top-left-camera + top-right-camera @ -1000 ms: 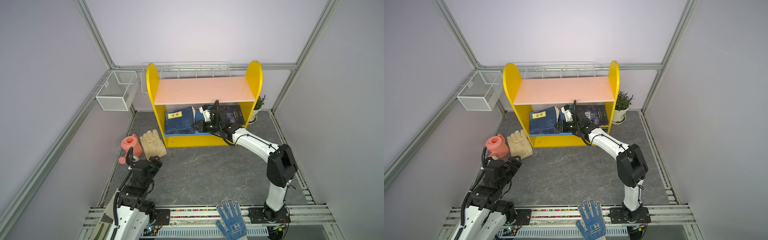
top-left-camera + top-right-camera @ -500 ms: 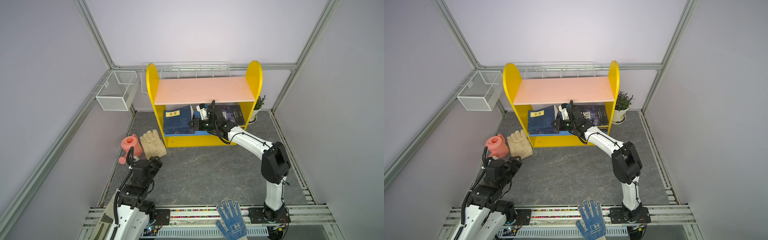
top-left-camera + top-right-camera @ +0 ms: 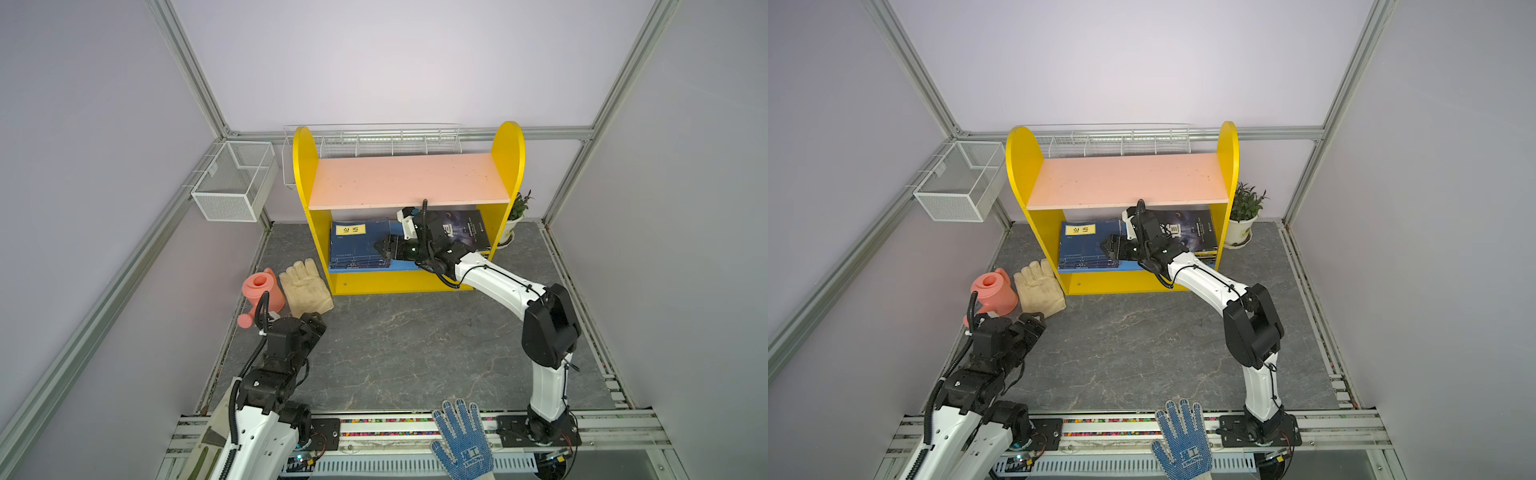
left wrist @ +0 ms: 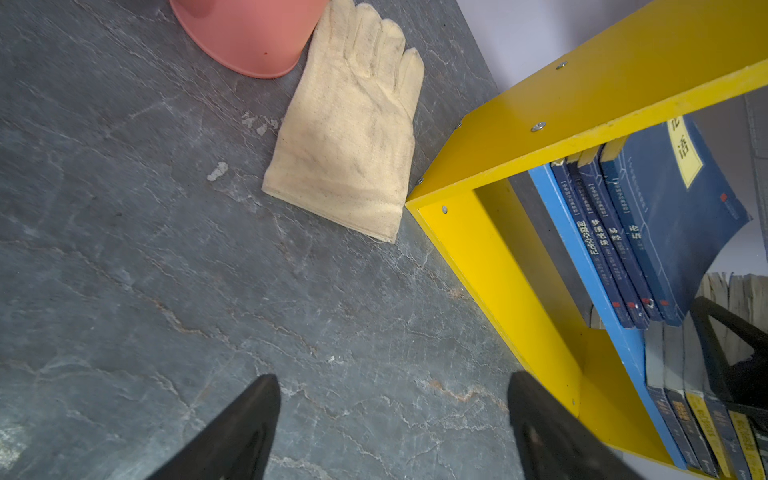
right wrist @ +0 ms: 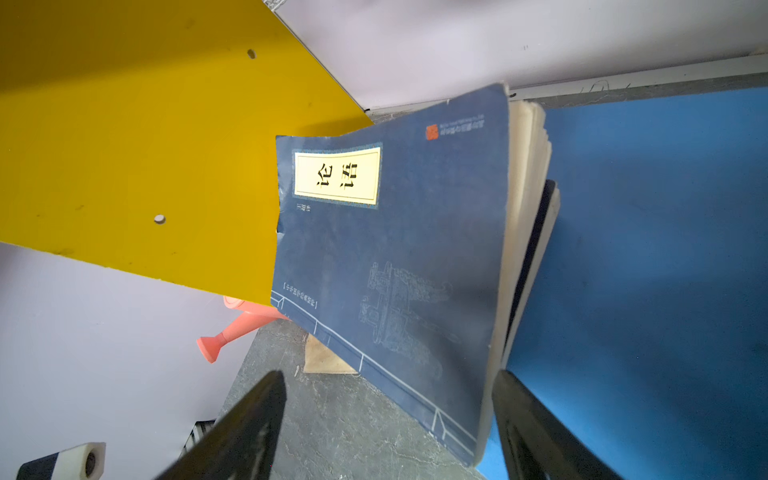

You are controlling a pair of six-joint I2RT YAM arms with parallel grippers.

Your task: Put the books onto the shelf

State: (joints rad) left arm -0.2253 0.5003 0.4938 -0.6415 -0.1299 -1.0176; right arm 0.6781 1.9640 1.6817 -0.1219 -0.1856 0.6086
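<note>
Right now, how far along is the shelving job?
Done: navy books and dark books sit on the blue board of the shelf. In hand: nothing; the right gripper is open beside the navy books, the left gripper open above the floor. Left: no books show on the floor, so likely only backing out.

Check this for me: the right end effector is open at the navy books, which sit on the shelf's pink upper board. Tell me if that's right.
Wrong in one respect: the navy books sit on the shelf's blue lower board, not the pink upper board; both top views show it. The right end effector is open at them.
</note>
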